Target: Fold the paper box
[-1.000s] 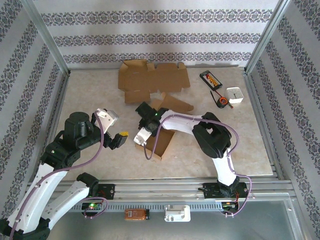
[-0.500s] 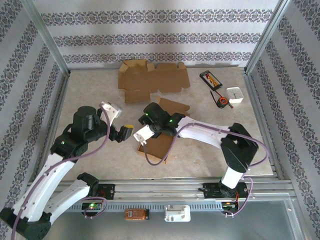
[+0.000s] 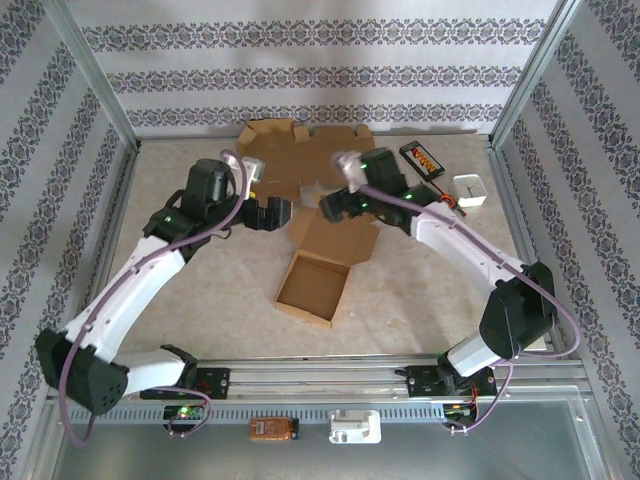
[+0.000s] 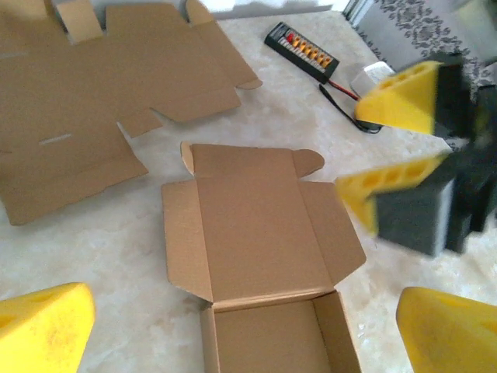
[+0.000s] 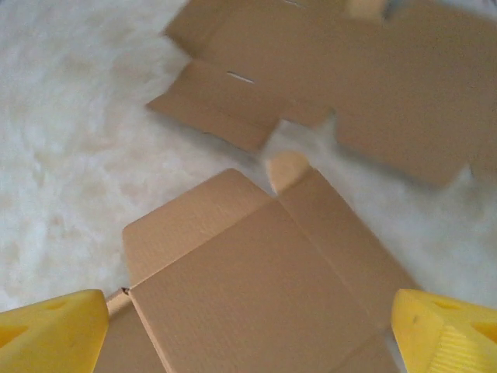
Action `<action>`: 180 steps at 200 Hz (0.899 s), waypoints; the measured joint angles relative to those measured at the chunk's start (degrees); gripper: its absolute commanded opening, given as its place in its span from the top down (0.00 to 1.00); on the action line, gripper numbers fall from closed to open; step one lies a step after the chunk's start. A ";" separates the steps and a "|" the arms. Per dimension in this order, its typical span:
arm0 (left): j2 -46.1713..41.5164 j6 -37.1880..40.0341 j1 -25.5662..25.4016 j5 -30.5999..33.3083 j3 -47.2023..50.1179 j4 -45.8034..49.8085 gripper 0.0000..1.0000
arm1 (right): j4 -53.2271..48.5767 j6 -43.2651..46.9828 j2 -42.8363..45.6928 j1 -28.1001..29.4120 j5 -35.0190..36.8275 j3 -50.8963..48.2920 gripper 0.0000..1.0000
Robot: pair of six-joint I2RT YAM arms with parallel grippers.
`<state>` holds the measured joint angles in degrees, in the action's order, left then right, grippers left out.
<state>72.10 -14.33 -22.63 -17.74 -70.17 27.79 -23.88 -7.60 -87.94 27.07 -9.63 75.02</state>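
The paper box (image 3: 313,288) sits mid-table as a brown open tray, its lid (image 3: 337,236) lying flat behind it with side flaps spread. My left gripper (image 3: 270,212) hovers open at the lid's far left corner. My right gripper (image 3: 335,205) hovers open at its far edge, facing the left one. The left wrist view looks down on the tray (image 4: 272,334) and lid (image 4: 252,225) between my own yellow fingertips (image 4: 43,334), left gripper (image 4: 245,330), with the right gripper's fingers (image 4: 396,101) blurred at right. In the right wrist view the right gripper (image 5: 248,334) is above the lid (image 5: 248,287).
A second, unfolded cardboard sheet (image 3: 300,160) lies flat against the back wall. At the back right are a black device with orange buttons (image 3: 422,157), a white box (image 3: 470,190) and a small black-and-orange item (image 3: 445,205). Metal rails border the table.
The right gripper opened, left the box's near-left wall and swung back over the lid. The left arm reached forward to the lid's far left. The box shifted slightly right.
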 measured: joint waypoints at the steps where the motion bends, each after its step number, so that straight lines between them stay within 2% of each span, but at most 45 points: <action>1: 0.20 -0.11 0.02 0.02 -0.09 0.00 0.00 | -0.02 -0.44 0.02 -0.28 -0.20 -0.07 0.06; 29: 7.41 -4.66 2.80 -1.64 -1.49 -1.42 0.00 | -0.26 -16.98 1.64 -9.07 -6.80 -5.35 0.05; 66: 17.88 -6.51 4.66 -4.76 -4.81 -1.29 0.00 | -1.16 -27.12 1.64 -11.69 -10.93 -10.93 0.04; 126: 26.88 -6.03 4.59 -6.88 -6.14 -1.33 0.00 | 5.64 -31.74 0.50 -11.96 -10.34 -20.33 0.03; 180: 30.21 -5.68 4.59 -11.85 -5.38 -5.29 0.00 | 13.68 -32.20 -1.05 -9.31 -7.72 -23.80 0.08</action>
<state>102.30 -20.01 -18.04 -29.58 -75.55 22.50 -10.20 -39.79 -88.99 17.76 -17.34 51.22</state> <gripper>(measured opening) 0.994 0.925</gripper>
